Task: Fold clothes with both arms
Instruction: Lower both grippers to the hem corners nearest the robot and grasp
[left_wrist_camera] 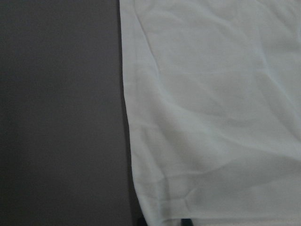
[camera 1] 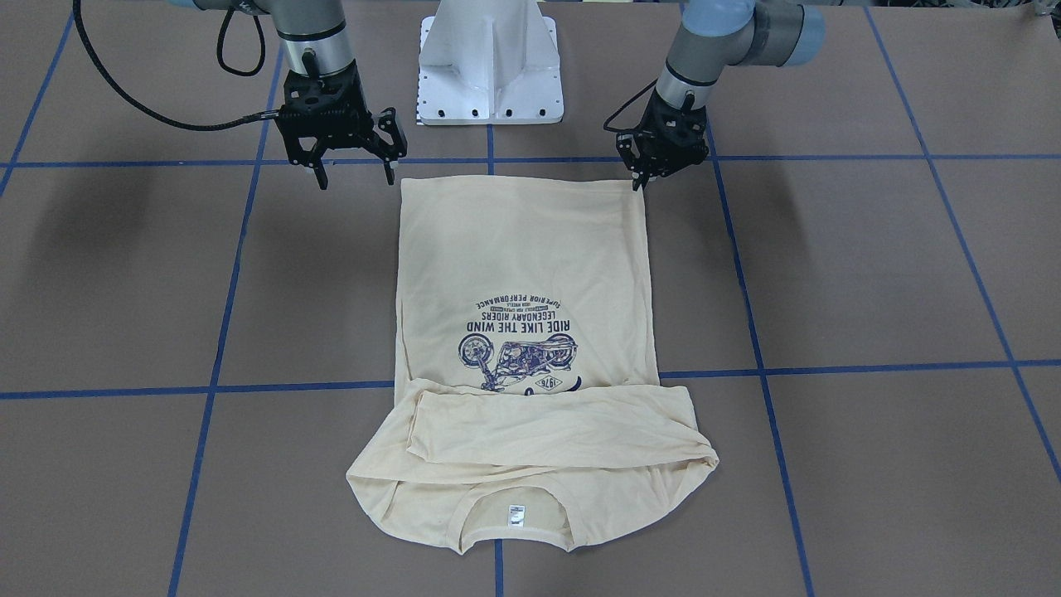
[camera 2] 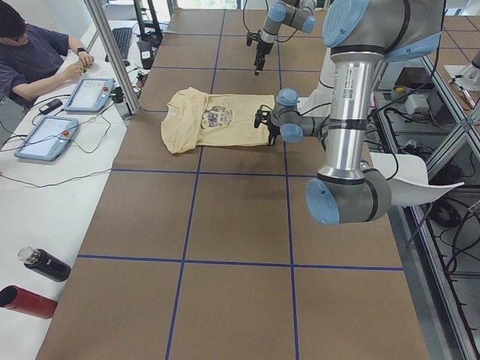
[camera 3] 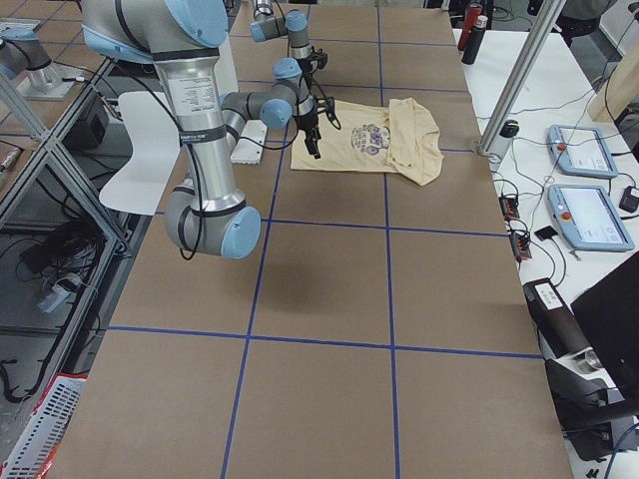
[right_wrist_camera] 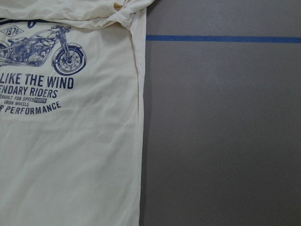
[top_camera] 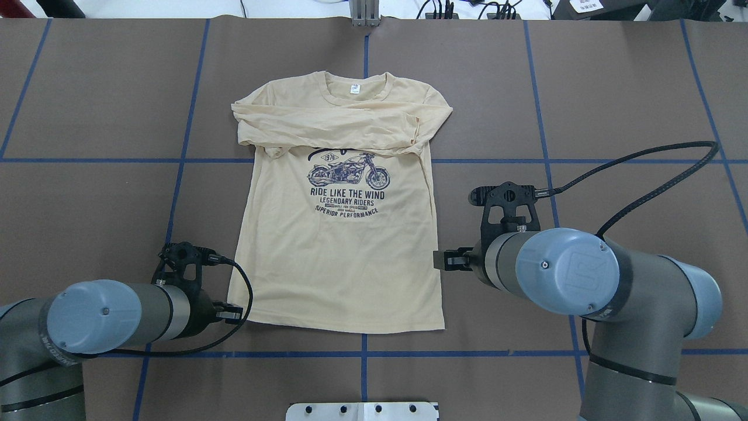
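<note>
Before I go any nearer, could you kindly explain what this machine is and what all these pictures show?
It is a robot with two jointed arms on a white pedestal, each ending in a two-finger gripper. Two pictures look down on the table: one from across it, facing the robot, and one from behind its shoulders. Two are taken from the table's ends, and two come from cameras on the wrists, close above the cloth. On the table lies one cream T-shirt, print up, its long sleeves folded across the chest. The left gripper sits low at one hem corner; I cannot tell whether it has pinched the cloth. The right gripper is open near the other hem corner and holds nothing. A person sits beside the table.
</note>
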Robot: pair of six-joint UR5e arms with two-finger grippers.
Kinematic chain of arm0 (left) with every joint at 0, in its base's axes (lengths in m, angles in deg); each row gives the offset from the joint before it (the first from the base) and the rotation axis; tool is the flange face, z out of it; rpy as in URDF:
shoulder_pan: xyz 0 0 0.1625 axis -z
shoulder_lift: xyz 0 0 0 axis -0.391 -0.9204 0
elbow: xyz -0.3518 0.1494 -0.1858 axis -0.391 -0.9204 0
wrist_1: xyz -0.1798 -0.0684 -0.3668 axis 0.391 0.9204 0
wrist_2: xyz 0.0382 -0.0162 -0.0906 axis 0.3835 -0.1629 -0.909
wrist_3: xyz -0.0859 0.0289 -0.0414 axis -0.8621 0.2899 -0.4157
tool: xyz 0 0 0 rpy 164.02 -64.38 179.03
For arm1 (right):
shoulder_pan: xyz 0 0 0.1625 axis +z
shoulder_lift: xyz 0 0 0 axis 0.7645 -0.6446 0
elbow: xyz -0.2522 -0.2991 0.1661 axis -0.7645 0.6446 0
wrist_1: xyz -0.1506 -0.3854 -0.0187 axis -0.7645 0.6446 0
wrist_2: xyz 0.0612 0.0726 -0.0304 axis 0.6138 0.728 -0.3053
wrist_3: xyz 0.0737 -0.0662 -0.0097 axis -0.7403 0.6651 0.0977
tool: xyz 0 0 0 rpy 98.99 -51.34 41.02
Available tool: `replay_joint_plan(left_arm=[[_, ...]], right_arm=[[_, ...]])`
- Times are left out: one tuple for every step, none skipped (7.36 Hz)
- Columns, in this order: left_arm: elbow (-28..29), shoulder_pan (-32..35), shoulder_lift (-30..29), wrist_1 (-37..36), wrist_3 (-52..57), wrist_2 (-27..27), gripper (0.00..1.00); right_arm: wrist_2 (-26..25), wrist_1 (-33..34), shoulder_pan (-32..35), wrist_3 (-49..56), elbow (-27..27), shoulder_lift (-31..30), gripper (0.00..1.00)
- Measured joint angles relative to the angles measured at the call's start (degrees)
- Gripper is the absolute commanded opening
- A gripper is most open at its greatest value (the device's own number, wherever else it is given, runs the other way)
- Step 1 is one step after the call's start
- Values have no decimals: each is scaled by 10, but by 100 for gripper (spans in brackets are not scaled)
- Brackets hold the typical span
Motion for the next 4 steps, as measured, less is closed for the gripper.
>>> replay_joint_plan(left_arm=[[-23,0,-1,-22,0,-1,0],[-34,0,-2,-32,-1,-2,0],[-39,0,-3,-37,-1,-2,0],[-41,0,-3,-38,-2,-2,0]], right_arm=[[-33,-1,-32,-43,2,-1,96],[-67,-1,-69,-88,9,-2,92],[-91,-1,-101,-131,20,-4,81],[-113,-1,-133,-171,33,-2,52]])
